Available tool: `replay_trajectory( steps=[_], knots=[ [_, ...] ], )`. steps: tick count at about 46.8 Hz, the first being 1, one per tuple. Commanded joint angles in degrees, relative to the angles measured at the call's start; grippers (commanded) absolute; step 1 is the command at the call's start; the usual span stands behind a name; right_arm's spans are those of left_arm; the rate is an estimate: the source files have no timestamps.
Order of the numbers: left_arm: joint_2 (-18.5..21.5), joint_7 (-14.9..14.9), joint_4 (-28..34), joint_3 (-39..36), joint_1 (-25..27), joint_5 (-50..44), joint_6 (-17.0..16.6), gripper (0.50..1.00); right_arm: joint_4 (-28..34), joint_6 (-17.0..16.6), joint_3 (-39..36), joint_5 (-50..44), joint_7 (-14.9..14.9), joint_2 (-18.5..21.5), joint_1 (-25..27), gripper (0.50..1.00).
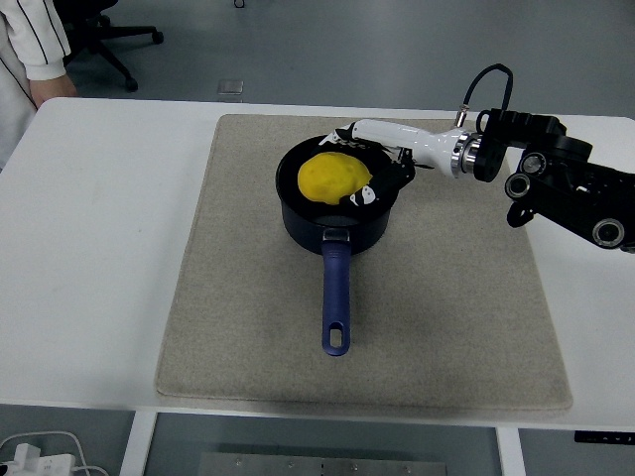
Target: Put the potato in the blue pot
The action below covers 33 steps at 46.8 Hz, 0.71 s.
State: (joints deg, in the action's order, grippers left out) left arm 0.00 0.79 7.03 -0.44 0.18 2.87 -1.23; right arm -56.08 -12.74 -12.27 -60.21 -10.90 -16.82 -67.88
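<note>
The yellow potato [333, 178] is near the rim of the dark blue pot [298, 220], which stands on the beige mat with its blue handle [336, 297] pointing toward the near edge. My right hand [365, 171] reaches in over the pot's far right rim. Its fingers curl around the potato's back and right side, and the thumb lies against the front of it. The left arm does not show.
A beige mat [446, 317] covers the middle of the white table [99, 248]. A person's sleeve and hand [45, 69] show at the top left corner. An office chair base [109, 35] stands on the floor behind the table.
</note>
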Motion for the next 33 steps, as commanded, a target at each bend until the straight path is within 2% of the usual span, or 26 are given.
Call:
replay_trajectory(
  steps=[1, 27, 33],
  knots=[
    [0.0, 0.0, 0.0, 0.0, 0.0, -0.1, 0.0, 0.996, 0.0, 0.0, -0.2, 0.2, 0.0, -0.1, -0.1, 0.895],
    [0.0, 0.0, 0.0, 0.0, 0.0, 0.0, 0.0, 0.996, -0.1, -0.4, -1.0, 1.0, -0.5, -1.3, -0.7, 0.895],
    [0.0, 0.0, 0.0, 0.0, 0.0, -0.1, 0.0, 0.996, -0.1, -1.8, -4.9, 2.4, -0.5, -2.4, -0.8, 0.893]
  ],
)
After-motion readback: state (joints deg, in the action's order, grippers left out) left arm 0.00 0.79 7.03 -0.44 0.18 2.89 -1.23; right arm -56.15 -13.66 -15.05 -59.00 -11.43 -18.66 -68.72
